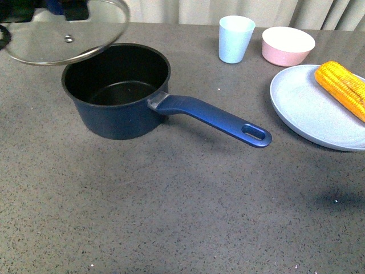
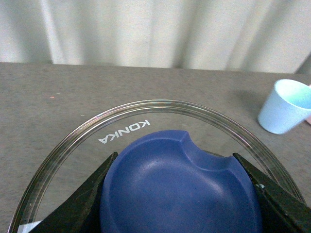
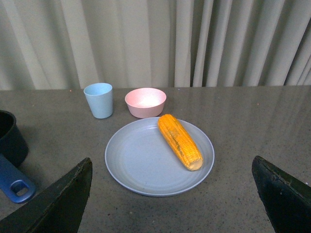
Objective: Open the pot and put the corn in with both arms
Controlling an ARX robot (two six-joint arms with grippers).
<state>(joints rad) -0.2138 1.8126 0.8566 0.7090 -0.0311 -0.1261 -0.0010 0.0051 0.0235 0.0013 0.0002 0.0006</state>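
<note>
Presently the left gripper [image 2: 180,194] is clamped on the blue knob [image 2: 180,174] of the glass lid [image 1: 34,48], held off the open pot [image 1: 114,120]. The right gripper [image 3: 171,194] is spread wide and empty. The corn [image 1: 342,85] lies on a plate [image 1: 302,105], right of the pot.

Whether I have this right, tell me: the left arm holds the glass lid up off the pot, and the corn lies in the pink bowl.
One thing is wrong. The corn lies on the pale blue plate, not in the pink bowl, as the right wrist view shows. The rest stands: the left arm's jaws hold the lid off the pot.
</note>
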